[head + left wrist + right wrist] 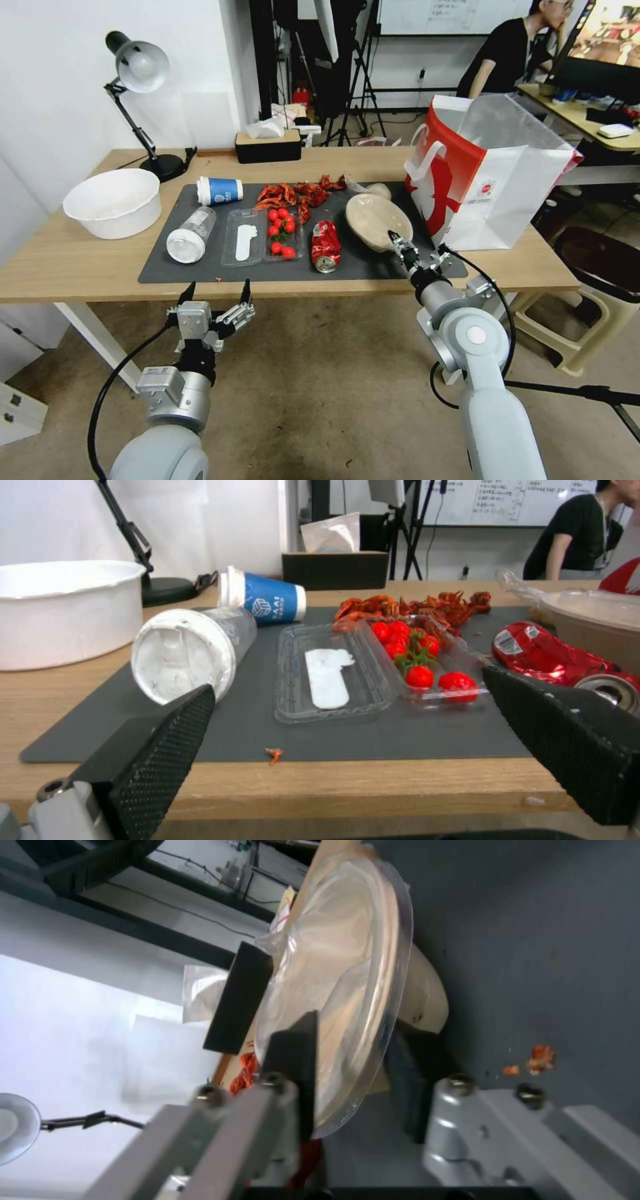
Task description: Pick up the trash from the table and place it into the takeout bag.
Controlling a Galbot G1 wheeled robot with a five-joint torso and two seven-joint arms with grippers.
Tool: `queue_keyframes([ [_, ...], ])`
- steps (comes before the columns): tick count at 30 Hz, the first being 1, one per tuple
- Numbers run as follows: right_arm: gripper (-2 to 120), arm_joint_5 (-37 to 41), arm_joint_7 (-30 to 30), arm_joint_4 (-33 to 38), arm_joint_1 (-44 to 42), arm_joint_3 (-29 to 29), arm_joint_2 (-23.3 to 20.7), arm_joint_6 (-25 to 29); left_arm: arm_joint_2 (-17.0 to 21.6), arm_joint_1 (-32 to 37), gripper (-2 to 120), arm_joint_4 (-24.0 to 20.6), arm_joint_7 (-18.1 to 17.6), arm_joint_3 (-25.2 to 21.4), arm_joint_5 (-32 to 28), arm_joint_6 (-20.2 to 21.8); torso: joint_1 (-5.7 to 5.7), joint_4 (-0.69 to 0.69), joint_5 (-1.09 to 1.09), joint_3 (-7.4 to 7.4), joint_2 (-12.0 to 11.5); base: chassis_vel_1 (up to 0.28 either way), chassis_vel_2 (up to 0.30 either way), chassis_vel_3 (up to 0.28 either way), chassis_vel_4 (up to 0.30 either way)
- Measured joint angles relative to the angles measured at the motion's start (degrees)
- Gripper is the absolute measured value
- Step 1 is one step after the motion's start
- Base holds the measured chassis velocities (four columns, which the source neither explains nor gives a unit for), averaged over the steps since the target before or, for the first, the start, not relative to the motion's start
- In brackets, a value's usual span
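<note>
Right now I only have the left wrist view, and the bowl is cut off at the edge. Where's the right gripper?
Observer: The right gripper is at the near rim of the beige bowl, over the dark mat.
Operator: And the takeout bag?
Observer: The takeout bag stands upright on the right end of the table, just beyond the bowl, with its mouth open.
Operator: How far in is the left arm?
Observer: The left gripper hangs open in front of the table's front edge, short of the mat and roughly in line with the clear bottle.
</note>
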Motion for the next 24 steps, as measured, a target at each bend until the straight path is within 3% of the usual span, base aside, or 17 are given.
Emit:
queue_keyframes([
  [6,5,-5.45,-3.47,0.14,-0.39,-0.34,-0.57,0.66,0.15,0.33,100,-0.22,-0.01,-0.20,0.09,-0.54,0.00,0.01,0.00,0.00,0.00,0.000,0.000,0.000,0.000],
  [9,0,-17.38,-11.97,2.02,-1.65,-1.34,-2.61,1.80,0.16,0.43,100,-0.49,-0.06,-0.25,0.12,-0.60,0.00,0.00,0.00,0.00,0.00,0.000,0.000,0.000,0.000],
  [10,0,-17.38,-11.97,2.02,-1.65,-1.34,-2.61,1.80,0.16,0.43,100,-0.49,-0.06,-0.25,0.12,-0.60,0.00,0.00,0.00,0.00,0.00,0.000,0.000,0.000,0.000],
  [13,0,-31.23,-19.84,3.92,-1.72,-1.63,-6.99,3.87,0.07,0.62,100,-0.80,-0.18,-0.26,0.30,-0.64,0.00,0.00,0.01,0.00,0.00,0.000,0.000,0.000,0.000],
  [14,0,-31.23,-19.84,3.92,-1.72,-1.63,-6.99,3.87,0.07,0.62,100,-0.80,-0.18,-0.26,0.30,-0.64,0.00,0.00,0.01,0.00,0.00,0.000,0.000,0.000,0.000],
  [17,0,-42.27,-26.01,4.97,-0.19,-0.90,-13.70,8.91,-0.02,0.89,100,-1.07,-0.39,-0.47,0.43,-0.76,0.00,-0.01,0.02,0.00,0.00,0.000,0.000,0.000,0.000],
  [21,0,-43.91,-26.46,5.56,1.97,-0.07,-17.55,12.03,-0.11,1.07,100,-1.14,-0.44,-0.60,0.51,-0.87,0.00,-0.01,0.02,0.00,0.00,0.000,0.000,0.000,0.000],
  [24,0,-39.21,-22.66,6.12,7.84,1.92,-23.17,15.49,-0.64,1.32,100,-1.27,-0.47,-0.59,0.81,-0.97,-0.01,0.00,0.01,0.00,0.00,0.000,0.000,0.000,0.000],
])
